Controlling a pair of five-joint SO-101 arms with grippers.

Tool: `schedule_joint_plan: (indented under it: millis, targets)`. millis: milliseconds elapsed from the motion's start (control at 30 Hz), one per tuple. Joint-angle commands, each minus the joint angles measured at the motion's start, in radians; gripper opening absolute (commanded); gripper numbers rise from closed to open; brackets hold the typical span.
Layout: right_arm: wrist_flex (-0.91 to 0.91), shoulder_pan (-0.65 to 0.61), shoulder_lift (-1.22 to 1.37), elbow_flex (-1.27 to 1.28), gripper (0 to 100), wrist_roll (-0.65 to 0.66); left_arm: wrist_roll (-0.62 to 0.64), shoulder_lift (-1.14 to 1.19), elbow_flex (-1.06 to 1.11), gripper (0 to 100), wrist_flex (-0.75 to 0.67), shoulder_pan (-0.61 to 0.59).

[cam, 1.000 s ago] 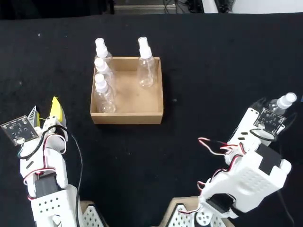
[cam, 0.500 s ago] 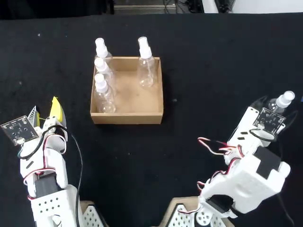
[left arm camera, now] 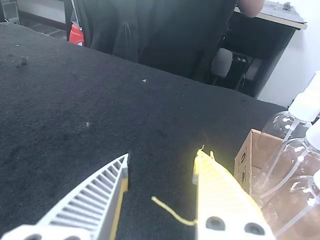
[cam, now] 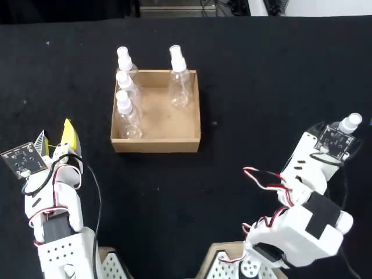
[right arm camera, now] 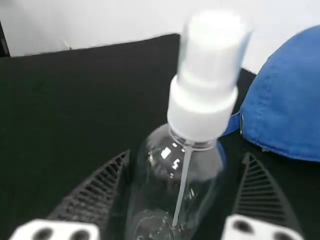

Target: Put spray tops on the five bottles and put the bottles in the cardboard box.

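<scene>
The cardboard box (cam: 156, 142) sits mid-table. Three clear bottles (cam: 127, 107) with white spray tops line its left wall and another bottle (cam: 179, 81) stands at its back right. A further capped bottle (right arm camera: 175, 185), spray top (cam: 350, 123), stands at the far right of the table. My right gripper (right arm camera: 186, 156) is open, one finger on each side of that bottle's body with a small gap. My left gripper (left arm camera: 162, 160) is open and holds nothing; it hangs over bare cloth left of the box (left arm camera: 245, 160), white and yellow fingers (cam: 70, 132) apart.
A blue cap (right arm camera: 285, 115) lies just beyond the right-hand bottle. Black cloth covers the table (cam: 250, 75). A dark chair (left arm camera: 150, 30) stands past the table's far edge.
The right arm has pushed its gripper a little farther out around the far-right bottle. The left arm and the box have not moved.
</scene>
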Motion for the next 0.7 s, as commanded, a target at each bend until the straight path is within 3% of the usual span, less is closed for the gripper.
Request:
schedule_joint_plan:
  millis: [0, 400, 667]
  targets:
    - [0.005, -0.008, -0.065, -0.047, 21.7, 0.006, -0.002, -0.015, 0.024, 19, -0.005, 0.004]
    - [0.009, -0.006, -0.065, -0.064, 18.9, 0.014, -0.002, -0.015, 0.024, 19, -0.005, 0.004]
    - [0.012, -0.008, -0.064, -0.056, 28.9, 0.014, -0.002, -0.015, 0.024, 19, -0.005, 0.004]
